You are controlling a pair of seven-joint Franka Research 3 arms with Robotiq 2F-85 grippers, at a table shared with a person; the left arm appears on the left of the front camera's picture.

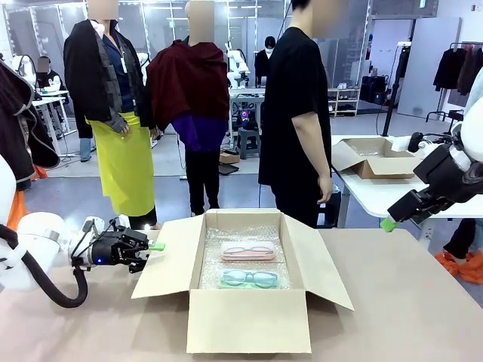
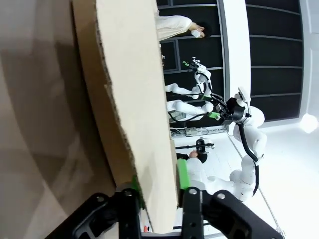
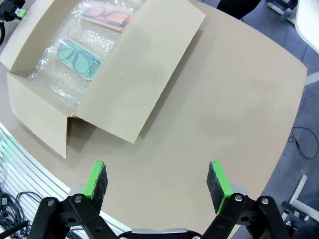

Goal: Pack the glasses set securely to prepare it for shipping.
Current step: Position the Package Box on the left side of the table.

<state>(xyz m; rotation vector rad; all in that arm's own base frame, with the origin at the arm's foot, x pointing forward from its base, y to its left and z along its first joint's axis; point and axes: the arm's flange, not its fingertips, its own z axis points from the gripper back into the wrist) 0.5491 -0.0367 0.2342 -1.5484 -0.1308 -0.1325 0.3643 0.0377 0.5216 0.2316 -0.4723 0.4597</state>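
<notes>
- Two clear cases sit inside the open cardboard box (image 1: 249, 332), on the bubble wrap (image 1: 215, 268) that lines its floor: the pink-framed glasses case (image 1: 247, 251) toward the box's far wall, the teal-framed glasses case (image 1: 249, 279) toward its near wall, side by side and apart.
- All four box flaps are folded outward; the right flap (image 3: 144, 74) lies spread low over the table (image 1: 407, 302).
- At the box's left flap (image 1: 162, 268), the left gripper (image 1: 153, 247) is clamped on the cardboard edge, a green pad (image 2: 182, 174) pressed to each face of the flap.
- Well to the right of the box and raised above the table, the right gripper (image 1: 388, 223) hangs with its fingers (image 3: 97, 180) spread wide and nothing between them.
- Beyond the box's far wall, a person in a black shirt (image 1: 298, 113) stands at the table edge, one hand (image 1: 324, 188) hanging at the side.
</notes>
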